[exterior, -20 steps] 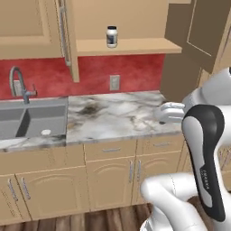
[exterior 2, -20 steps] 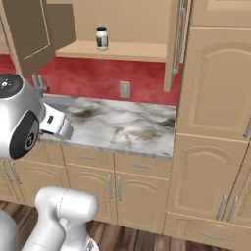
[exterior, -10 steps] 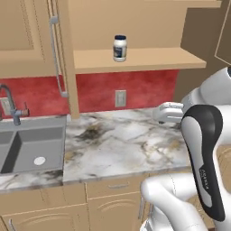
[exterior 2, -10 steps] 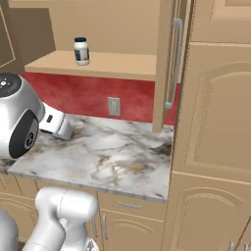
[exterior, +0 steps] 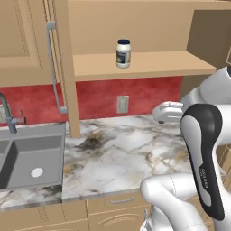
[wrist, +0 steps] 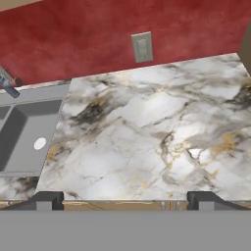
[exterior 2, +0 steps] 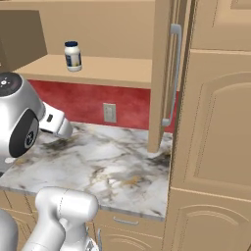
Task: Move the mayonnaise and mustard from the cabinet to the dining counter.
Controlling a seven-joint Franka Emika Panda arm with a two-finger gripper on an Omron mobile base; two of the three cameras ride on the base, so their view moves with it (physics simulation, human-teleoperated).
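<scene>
Your end effector (wrist: pixel 125 198) sits wide open over the counter (exterior: pixel 131 153); mayonnaise (exterior: pixel 123 53) alone on the cabinet (exterior: pixel 149 65) shelf, sink (exterior: pixel 27 155) beside, everything closer since the base rolled in.

Mayonnaise (exterior 2: pixel 72 56) upright on the open cabinet (exterior 2: pixel 98 68) shelf above marble counter (exterior 2: pixel 103 164).

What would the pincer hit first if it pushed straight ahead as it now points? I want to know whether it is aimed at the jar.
Probably the marble counter beside the sink, not the mayonnaise on the cabinet shelf above; depth is uncertain.
</scene>
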